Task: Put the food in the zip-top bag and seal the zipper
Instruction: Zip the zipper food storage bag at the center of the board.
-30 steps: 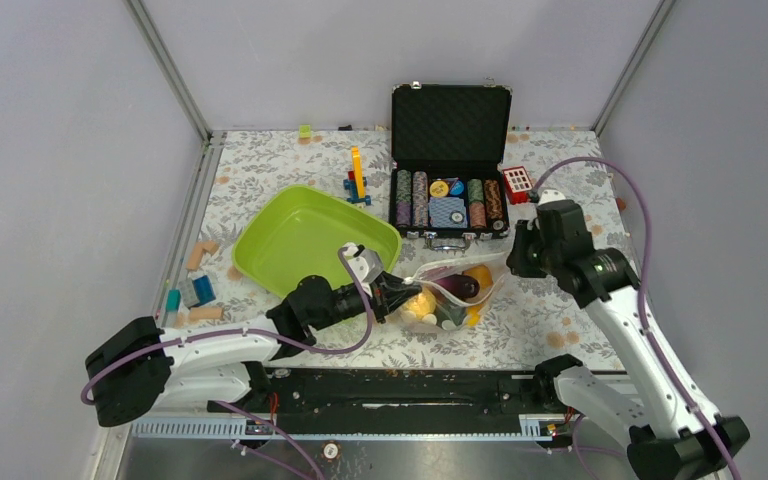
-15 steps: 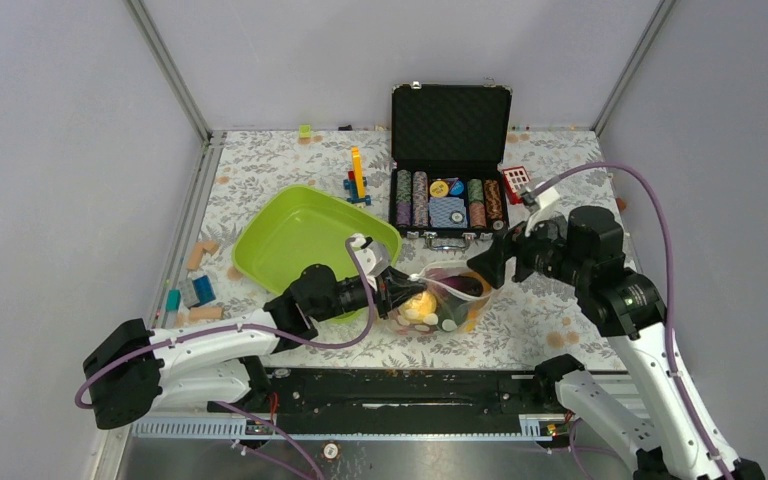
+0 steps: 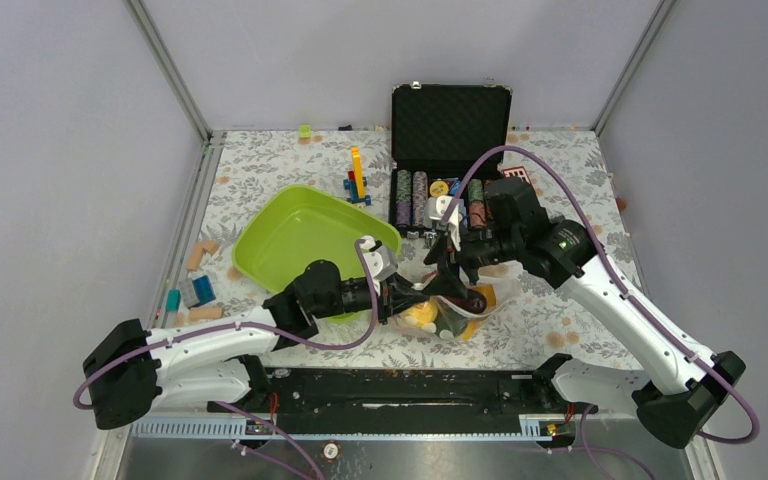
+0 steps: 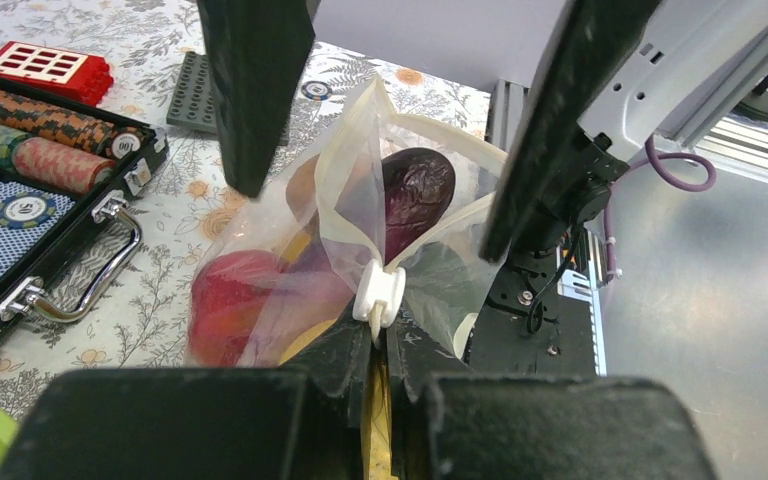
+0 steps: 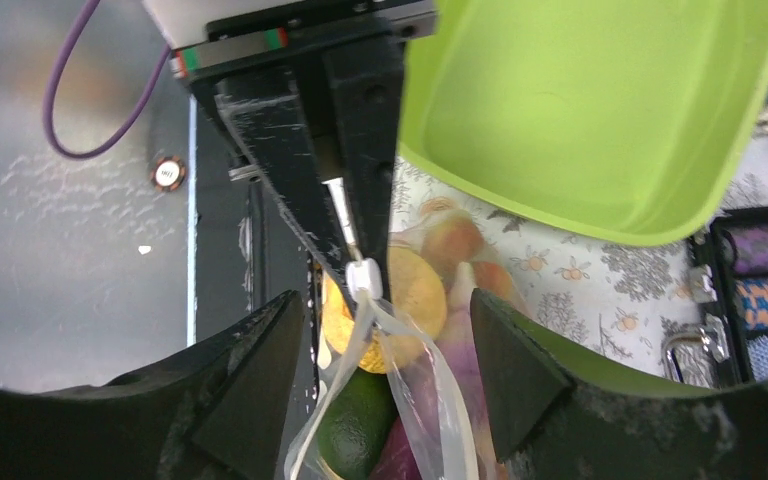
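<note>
The zip-top bag lies in front of the black case, its mouth gaping beyond the white slider. The food inside shows as a purple piece, a red one, a yellow one and a dark green one. My left gripper is shut on the bag's zipper edge right behind the slider. My right gripper hangs open over the bag mouth, one finger on each side of the slider, touching nothing that I can see.
A lime-green tray sits just left of the bag, close to the left wrist. The open black case with poker chips stands behind the bag. Small blocks lie at the left edge, and a yellow-and-blue toy behind the tray.
My right arm has swung left from the bag's right side to above its mouth, and its jaws have opened. The left gripper kept its hold and shifted slightly right.
</note>
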Motion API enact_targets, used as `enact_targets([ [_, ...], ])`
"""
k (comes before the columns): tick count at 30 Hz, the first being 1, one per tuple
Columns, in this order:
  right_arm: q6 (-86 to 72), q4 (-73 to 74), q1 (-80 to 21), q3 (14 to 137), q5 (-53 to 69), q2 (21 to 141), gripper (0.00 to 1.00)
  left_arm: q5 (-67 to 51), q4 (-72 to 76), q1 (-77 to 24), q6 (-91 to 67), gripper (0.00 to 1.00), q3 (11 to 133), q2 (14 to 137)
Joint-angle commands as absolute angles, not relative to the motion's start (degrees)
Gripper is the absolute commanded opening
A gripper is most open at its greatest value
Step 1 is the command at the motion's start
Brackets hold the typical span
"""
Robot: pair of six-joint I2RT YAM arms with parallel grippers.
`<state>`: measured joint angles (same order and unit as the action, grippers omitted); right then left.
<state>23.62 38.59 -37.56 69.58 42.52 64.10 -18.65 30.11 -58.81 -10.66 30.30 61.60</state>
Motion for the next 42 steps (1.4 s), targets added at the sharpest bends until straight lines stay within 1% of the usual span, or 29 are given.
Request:
enact_targets([
  [1,29.9,42.04,-40.61,72.41,46.16,64.87,0.69,-23.19,31.8,-58.71,-9.5,0.0,34.84,61.23],
  [5,29.53,42.61,-41.79,72.42,43.52,65.98,0.66,-24.37,31.0,-58.71,-9.32,0.0,35.14,61.61],
  [8,28.83,41.8,-42.09,72.22,43.22,66.63,0.61,-24.49,31.34,-58.71,-9.49,0.0,35.12,61.7],
  [12,28.18,41.53,-42.38,72.67,42.81,67.47,0.49,-24.74,31.76,-58.71,-9.4,0.0,34.89,61.48],
  [15,28.08,41.84,-42.69,72.54,42.48,67.63,0.43,-24.51,31.93,-58.71,-9.56,0.0,34.68,61.3],
  [19,27.49,41.96,-43.08,71.85,41.3,67.61,0.27,-24.44,32.12,-58.71,-9.62,0.0,34.65,61.3],
  [21,27.31,42.57,-43.25,71.69,40.23,67.74,0.22,-23.8,32.44,-58.71,-9.98,0.0,34.51,61.11],
  [22,27.21,42.63,-43.4,71.59,39.94,67.85,0.18,-23.39,32.81,-58.73,-10.09,0.0,34.34,61.1],
  [24,27.22,42.99,-43.46,71.25,40.17,67.9,0.08,-22.78,32.83,-58.71,-10.4,0.0,34.4,61.17],
  [25,27.12,43.3,-43.57,71.32,40.21,67.93,0.01,-22.71,32.62,-58.71,-10.5,0.0,34.42,61.28],
  [35,26.22,45.96,-43.58,70.23,31.25,65.4,0.0,-16.22,36.6,-58.71,-13.97,0.0,29.18,58.31],
  [42,26.52,46.8,-43.52,68.85,27.46,63.31,0.0,-12.51,38.18,-58.65,-14.64,0.0,25.41,54.56],
])
